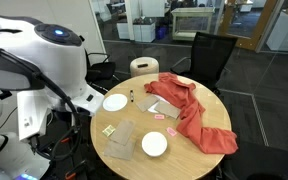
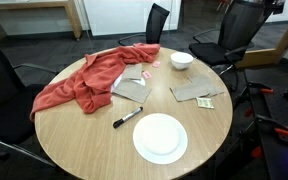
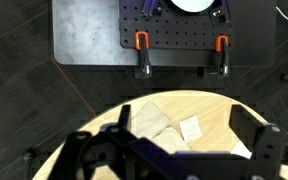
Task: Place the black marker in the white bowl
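**Approach step: marker not yet gripped**

Going left to right in an exterior view, with the red cloth as landmark:

- Crumpled red fabric cloth covers the far-left part of the round wooden table.
- Flat grey sheet lies w/ its far edge tucked against the cloth.
- Thin black marker lies flat on bare wood, just off the cloth's near edge and past the grey sheet. It sits diagonally, w/ nothing touching it.
- Flat round white plate is nearer the camera than the cloth, close beside the marker but apart from it.
- Small round white bowl is beyond the cloth's far-right tip, well apart from the marker. It looks empty.
- Tan paper napkins lie btwn bowl and plate.

In the wrist view the dark Robotiq gripper hangs over the table edge by the napkins. Its jaws are spread wide w/ nothing btwn them.

Judgement: this is the reach phase, w/ pick and place both still to do. The next move calls for travelling over to the marker, turning the wrist so the jaws straddle the thin barrel crosswise, then dropping low enough to pinch it off the wood. The carry to the bowl should pass clear of the cloth.
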### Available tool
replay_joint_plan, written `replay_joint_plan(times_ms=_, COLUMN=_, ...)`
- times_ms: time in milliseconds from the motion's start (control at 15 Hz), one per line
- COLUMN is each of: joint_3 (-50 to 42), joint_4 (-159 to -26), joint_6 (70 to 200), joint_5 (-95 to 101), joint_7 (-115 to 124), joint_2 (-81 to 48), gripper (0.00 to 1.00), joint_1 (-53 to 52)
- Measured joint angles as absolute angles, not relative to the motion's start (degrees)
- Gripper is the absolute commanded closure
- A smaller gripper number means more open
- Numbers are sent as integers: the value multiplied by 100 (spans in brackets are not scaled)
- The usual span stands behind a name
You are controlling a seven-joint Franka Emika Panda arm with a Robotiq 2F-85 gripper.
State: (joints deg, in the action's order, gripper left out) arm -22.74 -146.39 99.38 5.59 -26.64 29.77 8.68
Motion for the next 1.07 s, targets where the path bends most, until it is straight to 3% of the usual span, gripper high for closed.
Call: replay_joint_plan(times_ms=1067, joint_3=-585, joint_4=-14270, joint_6=12319, joint_5=473, joint_7=-2646, joint_2=1835, gripper=0, joint_1=-229)
